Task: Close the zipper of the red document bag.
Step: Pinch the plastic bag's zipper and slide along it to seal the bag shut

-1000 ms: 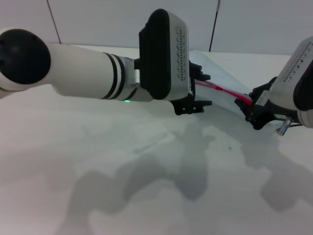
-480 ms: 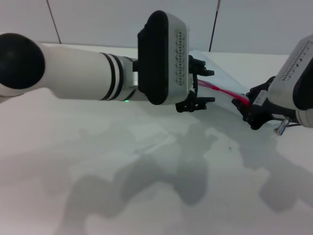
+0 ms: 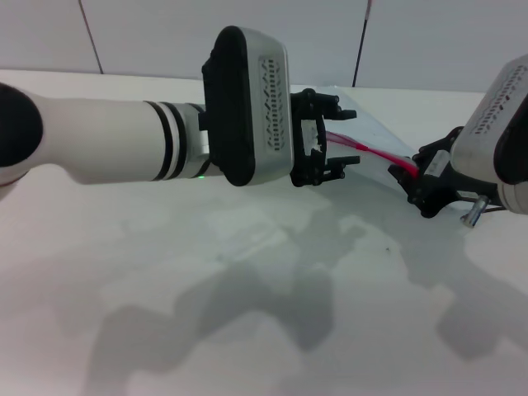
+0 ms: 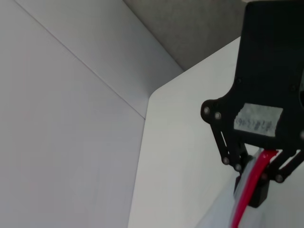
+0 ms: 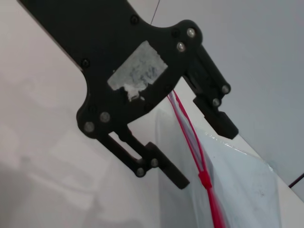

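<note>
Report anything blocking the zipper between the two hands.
Nothing visible does. The zipper runs bare from the open left hand, which straddles it, to the right hand, which is clamped on it.

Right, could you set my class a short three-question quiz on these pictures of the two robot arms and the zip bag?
1. True or false: the left pincer is clamped shut on the zipper.
2. Which one grips the zipper's end: A) the left pincer, B) the right pincer?
3. Fill in: the bag is held above a ___ table.
Key: 1 false, it is open, with the zipper running between its fingers; 2 B; 3 white.
</note>
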Robot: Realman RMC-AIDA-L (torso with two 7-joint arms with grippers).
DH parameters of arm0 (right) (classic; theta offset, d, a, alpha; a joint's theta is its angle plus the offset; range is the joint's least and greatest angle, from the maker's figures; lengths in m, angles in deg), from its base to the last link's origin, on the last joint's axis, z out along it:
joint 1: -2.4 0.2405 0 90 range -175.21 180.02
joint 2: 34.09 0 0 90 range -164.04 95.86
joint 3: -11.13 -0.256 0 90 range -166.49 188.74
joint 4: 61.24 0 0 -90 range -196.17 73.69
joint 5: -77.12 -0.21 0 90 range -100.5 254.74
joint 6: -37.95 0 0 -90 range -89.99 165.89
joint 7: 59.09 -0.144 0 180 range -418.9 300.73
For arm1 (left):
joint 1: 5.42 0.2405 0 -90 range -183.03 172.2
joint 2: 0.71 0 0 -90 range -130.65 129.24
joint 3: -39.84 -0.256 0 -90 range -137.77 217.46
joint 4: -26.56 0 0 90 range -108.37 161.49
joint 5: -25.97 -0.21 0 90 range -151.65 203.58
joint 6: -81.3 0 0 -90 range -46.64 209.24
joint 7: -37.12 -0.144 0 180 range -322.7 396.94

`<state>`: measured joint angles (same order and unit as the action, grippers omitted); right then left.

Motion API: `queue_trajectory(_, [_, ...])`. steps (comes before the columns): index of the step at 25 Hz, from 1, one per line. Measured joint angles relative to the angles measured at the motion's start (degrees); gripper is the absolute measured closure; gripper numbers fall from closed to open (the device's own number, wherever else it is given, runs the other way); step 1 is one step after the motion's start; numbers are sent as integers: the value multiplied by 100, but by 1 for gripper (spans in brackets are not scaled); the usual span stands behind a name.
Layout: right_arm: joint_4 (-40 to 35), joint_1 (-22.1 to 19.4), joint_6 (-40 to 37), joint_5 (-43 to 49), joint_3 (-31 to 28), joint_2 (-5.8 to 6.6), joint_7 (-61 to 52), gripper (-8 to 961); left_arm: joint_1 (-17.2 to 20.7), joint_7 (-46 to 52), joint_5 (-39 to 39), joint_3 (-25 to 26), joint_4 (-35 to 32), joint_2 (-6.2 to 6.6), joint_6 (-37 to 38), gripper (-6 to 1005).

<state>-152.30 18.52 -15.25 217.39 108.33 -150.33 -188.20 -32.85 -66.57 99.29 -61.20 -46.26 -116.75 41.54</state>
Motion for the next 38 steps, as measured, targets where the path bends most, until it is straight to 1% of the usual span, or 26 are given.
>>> queue_trajectory(7, [-7, -1, 0, 0, 0, -4, 0, 904, -12, -154, 209, 7, 197, -17, -19, 444])
queue_trajectory(17, [-8, 10, 3, 0, -7, 4, 0, 904, -42, -201, 234, -43, 301, -29, 3, 457])
queue_trajectory(22, [-8, 13, 3, 0, -9, 5, 0, 904, -90, -181, 235, -91, 410, -29, 48, 523])
queue_trajectory(29, [6, 19, 3, 0, -9, 4, 1, 904, -106, -209, 235, -318, 432, -26, 337, 542])
queue_trajectory(38, [47, 58, 3, 0, 0, 4, 1, 904, -107, -213, 235, -332, 389, -23, 394, 567])
